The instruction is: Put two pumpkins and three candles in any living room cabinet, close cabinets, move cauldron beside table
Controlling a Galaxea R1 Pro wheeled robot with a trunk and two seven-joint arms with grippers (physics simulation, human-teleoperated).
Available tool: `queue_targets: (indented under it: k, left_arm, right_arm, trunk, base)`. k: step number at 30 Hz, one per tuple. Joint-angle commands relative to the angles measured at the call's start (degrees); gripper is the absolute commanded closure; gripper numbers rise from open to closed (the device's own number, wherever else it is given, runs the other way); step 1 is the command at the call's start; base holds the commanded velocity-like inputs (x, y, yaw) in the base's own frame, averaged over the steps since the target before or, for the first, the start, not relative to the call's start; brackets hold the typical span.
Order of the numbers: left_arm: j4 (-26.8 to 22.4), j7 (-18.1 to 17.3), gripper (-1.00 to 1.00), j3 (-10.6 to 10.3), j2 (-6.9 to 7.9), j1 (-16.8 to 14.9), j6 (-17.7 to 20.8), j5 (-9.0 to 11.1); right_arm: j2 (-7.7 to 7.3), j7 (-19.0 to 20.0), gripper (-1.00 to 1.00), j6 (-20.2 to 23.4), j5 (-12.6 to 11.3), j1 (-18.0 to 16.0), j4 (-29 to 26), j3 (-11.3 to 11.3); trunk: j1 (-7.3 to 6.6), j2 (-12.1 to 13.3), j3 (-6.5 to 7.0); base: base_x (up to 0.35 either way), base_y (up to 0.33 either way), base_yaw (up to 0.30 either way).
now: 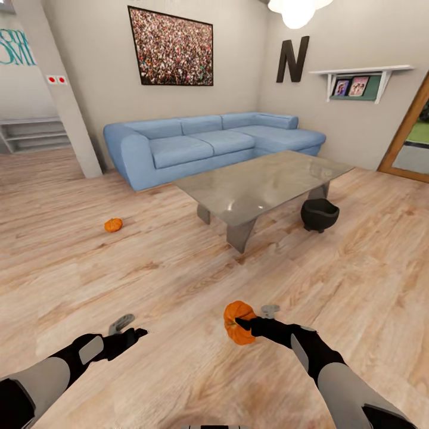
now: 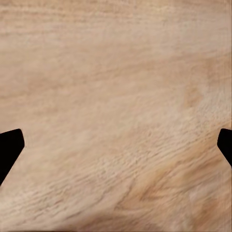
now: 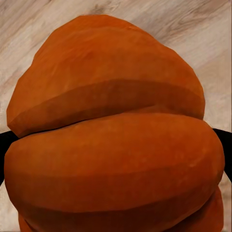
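Living room, head view: pale wood floor (image 1: 179, 262), blue sectional sofa (image 1: 202, 146) along the back wall, framed picture (image 1: 171, 47) above it, wall shelf (image 1: 360, 80) at the far right.
- Coffee table: low, grey metal top, slanted legs, well ahead of both jaws.
- Cauldron (image 1: 319, 214): black, on the floor just beside the coffee table's right end, under its edge.
- Held pumpkin (image 1: 237, 322): orange, off the floor, pinched in the right jaws (image 1: 241, 325).
- Second pumpkin (image 1: 113, 224): on the floor, well ahead of the left jaws (image 1: 138, 332), apart from the coffee table.
- Left jaws: low over bare floor, nothing between them.

Left wrist view: wood floor (image 2: 116, 106) beneath; two dark fingertips (image 2: 9, 147) at opposite edges, jaws spread wide and empty.

Right wrist view: held pumpkin (image 3: 113, 145), ribbed and orange, close up between the jaws; dark fingertips (image 3: 6, 140) press its two sides; floor (image 3: 203, 38) behind it.
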Motion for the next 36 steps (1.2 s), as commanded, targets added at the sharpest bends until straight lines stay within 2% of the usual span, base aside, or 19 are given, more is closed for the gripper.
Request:
queue_targets:
  k: [1,29,36]
  left_arm:
    - [-0.1,0.0,-1.0,0.0,0.0,0.0,0.0,0.0]
    - [0.0,-0.1,-1.0,0.0,0.0,0.0,-0.1,0.1]
    - [0.1,-0.1,-1.0,0.0,0.04,0.0,-0.1,0.1]
  right_arm:
    - [0.01,0.0,1.0,0.0,-0.2,0.0,0.0,-0.1]
    - [0.09,-0.4,1.0,0.1,-0.1,0.1,0.1,0.2]
    - [0.83,-0.5,1.0,0.2,0.0,0.1,0.2,0.2]
  trunk:
    - [0.0,0.0,0.03]
    - [0.0,0.0,0.95]
    - [0.0,0.0,1.19]
  base:
    - [0.048,-0.015,0.288]
    - [0.237,-0.176,0.288]
    - [0.257,-0.06,0.287]
